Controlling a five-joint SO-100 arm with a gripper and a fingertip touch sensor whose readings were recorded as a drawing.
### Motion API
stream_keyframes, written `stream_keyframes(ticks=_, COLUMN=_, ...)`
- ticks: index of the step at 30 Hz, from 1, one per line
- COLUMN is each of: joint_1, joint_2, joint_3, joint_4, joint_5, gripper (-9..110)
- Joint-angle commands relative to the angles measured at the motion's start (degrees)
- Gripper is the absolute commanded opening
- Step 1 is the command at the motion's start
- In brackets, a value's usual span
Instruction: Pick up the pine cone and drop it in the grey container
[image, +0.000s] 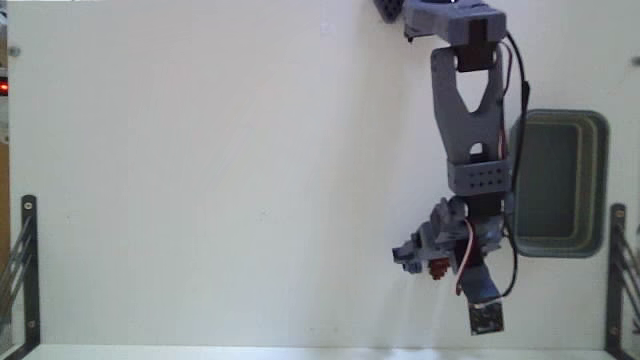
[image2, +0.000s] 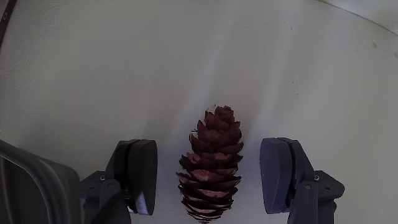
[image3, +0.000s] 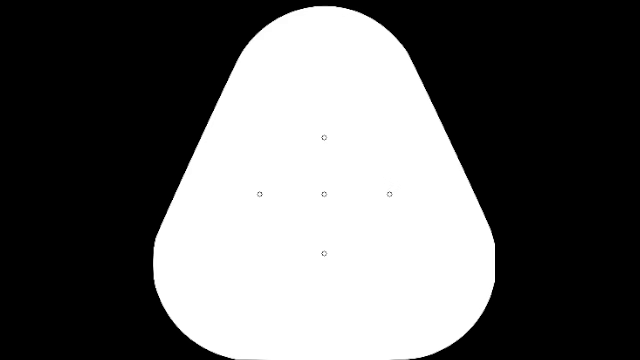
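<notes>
The pine cone (image2: 211, 167) is reddish-brown and scaly, and it lies lengthwise on the white table between my fingers in the wrist view. My gripper (image2: 210, 158) is open, with a gap on each side of the cone and neither finger (image2: 138, 174) touching it. In the fixed view the gripper (image: 425, 260) is low over the table near the bottom, and a small reddish patch of the pine cone (image: 437, 268) shows under it. The grey container (image: 560, 185) stands to the right of the arm, apart from the gripper, and looks empty.
The arm (image: 470, 110) reaches down from the top edge in the fixed view. Black metal brackets stand at the table's left edge (image: 27, 260) and right edge (image: 617, 270). The white table (image: 200, 180) stretches wide to the left of the gripper in the fixed view.
</notes>
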Motion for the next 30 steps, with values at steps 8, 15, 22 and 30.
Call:
stream_keyframes(ticks=8, joint_1=-0.9, joint_2=2.3, joint_3=-0.3, joint_4=-1.0, joint_5=0.2, gripper=110)
stream_keyframes(ticks=15, joint_1=-0.9, joint_2=2.3, joint_3=-0.3, joint_4=-1.0, joint_5=0.2, gripper=107)
stream_keyframes(ticks=22, joint_1=-0.9, joint_2=2.3, joint_3=-0.3, joint_4=-1.0, joint_5=0.2, gripper=105)
stream_keyframes(ticks=30, joint_1=-0.9, joint_2=2.3, joint_3=-0.3, joint_4=-1.0, joint_5=0.2, gripper=103)
